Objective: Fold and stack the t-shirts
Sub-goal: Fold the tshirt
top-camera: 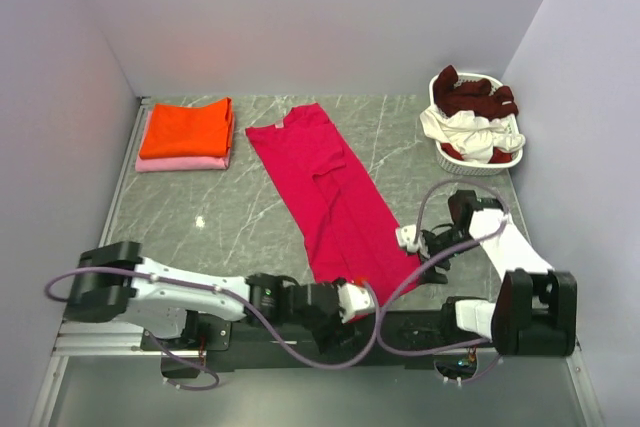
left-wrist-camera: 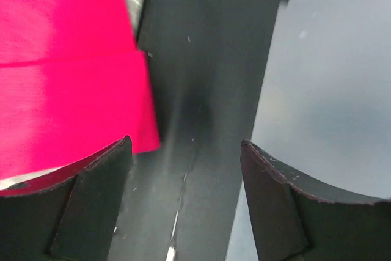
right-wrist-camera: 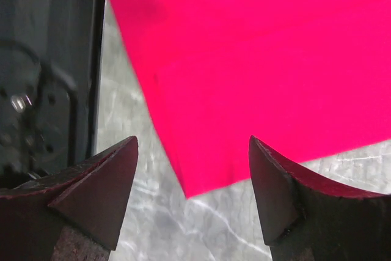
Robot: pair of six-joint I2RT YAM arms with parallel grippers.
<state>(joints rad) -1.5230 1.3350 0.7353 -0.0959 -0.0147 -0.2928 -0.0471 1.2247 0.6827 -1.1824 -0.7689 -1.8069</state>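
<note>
At the near edge of the tabletop (top-camera: 220,217), the hem of the crimson-pink t-shirt (top-camera: 325,187) is bracketed by the left gripper (top-camera: 350,299) at its near-left corner and the right gripper (top-camera: 412,239) at its near-right corner. The shirt is laid as a long strip running diagonally towards the far left. Both sets of jaws are held apart, and no cloth is pinched. The step in hand is judged to be the crosswise fold. Each hem corner must next be closed upon, then both carried together towards the collar. An orange t-shirt (top-camera: 187,127) is stacked on a pale pink t-shirt (top-camera: 180,163) at the far left. A dark maroon t-shirt (top-camera: 475,97) and a white t-shirt (top-camera: 460,132) are left in the laundry basket (top-camera: 480,165) at the far right.
</note>
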